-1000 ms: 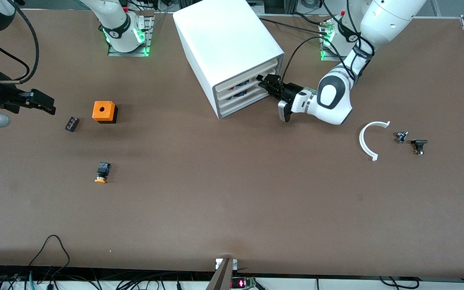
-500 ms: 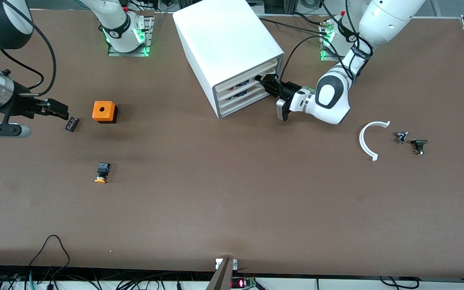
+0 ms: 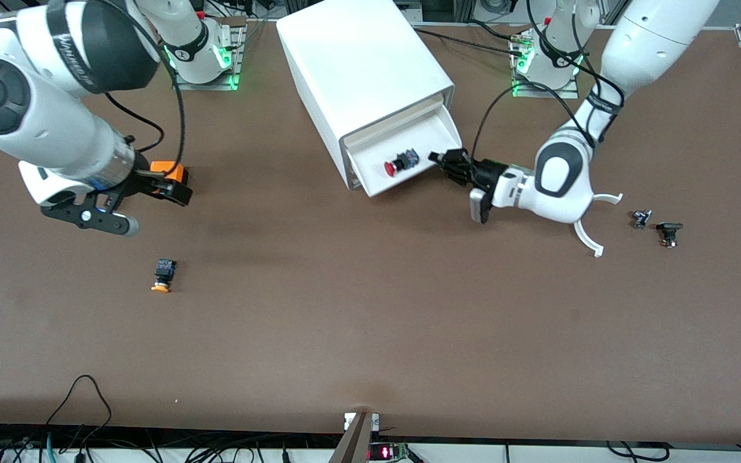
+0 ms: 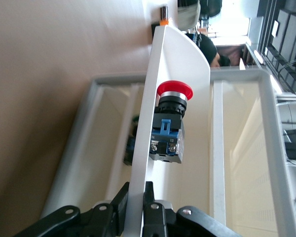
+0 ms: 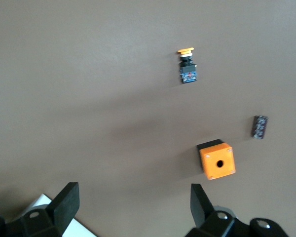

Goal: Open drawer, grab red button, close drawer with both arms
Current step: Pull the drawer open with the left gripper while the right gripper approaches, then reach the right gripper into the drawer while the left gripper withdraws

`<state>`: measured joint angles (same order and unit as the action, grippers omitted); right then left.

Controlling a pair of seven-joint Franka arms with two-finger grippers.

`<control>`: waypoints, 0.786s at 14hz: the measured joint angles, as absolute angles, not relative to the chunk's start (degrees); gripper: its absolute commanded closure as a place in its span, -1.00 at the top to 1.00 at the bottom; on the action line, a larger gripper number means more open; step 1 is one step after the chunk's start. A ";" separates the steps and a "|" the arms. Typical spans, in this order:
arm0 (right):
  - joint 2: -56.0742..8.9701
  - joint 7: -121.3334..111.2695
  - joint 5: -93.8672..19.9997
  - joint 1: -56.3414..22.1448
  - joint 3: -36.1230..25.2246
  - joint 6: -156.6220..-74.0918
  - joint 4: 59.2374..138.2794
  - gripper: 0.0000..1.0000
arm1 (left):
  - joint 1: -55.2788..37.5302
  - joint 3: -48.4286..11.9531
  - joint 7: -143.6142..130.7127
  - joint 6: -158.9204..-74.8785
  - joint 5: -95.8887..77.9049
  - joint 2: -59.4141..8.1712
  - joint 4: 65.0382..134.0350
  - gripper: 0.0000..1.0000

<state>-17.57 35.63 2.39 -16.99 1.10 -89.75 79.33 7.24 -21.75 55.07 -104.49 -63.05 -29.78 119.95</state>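
Drawer [image 3: 409, 154] pulled out of the white cabinet [image 3: 361, 61], middle one of the stack, with the red-capped button [image 3: 398, 164] lying on its side inside, cap toward the front camera. Left gripper [image 3: 442, 161] at the drawer's front corner toward the left arm's end; fingers [image 4: 149, 205] pinched on the drawer's thin front wall [image 4: 158, 123], clear only from the left wrist view. Same view also shows the button's [image 4: 168, 123] blue and black body and a lower drawer's contents, too dim to name. Right gripper [image 3: 174, 190] over the orange cube [image 3: 174, 172], half hiding it from the front. Right wrist view, looking down: fingers [image 5: 64, 202] spread wide, holding nothing, above the whole cube [image 5: 217, 160], the yellow-capped button [image 5: 187, 66] and a small dark block [image 5: 260, 127].
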 measured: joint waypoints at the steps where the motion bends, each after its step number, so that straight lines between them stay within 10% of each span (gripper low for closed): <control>1: -19.14 40.20 2.39 -18.56 1.14 -90.57 77.65 1.00 | 8.50 -21.73 54.50 -104.41 -61.75 -30.64 118.43 -1.00; 3: -22.23 50.03 2.11 -22.06 1.24 -93.83 75.15 1.00 | 9.78 -21.74 53.34 -104.28 -59.96 -32.21 115.53 -0.97; 4: -23.68 54.82 1.49 -23.81 1.27 -96.46 74.48 1.00 | 9.99 -21.74 52.85 -104.19 -59.50 -32.84 114.25 0.98; 11: -29.65 78.98 -2.11 -33.12 1.44 -115.49 73.46 1.00 | 10.17 -21.74 44.78 -100.72 -57.37 -33.54 110.91 1.00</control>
<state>-29.65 78.98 -2.11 -33.12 1.44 -115.49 73.46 10.17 -21.74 44.78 -100.72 -57.37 -33.54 110.91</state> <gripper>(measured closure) 0.000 0.326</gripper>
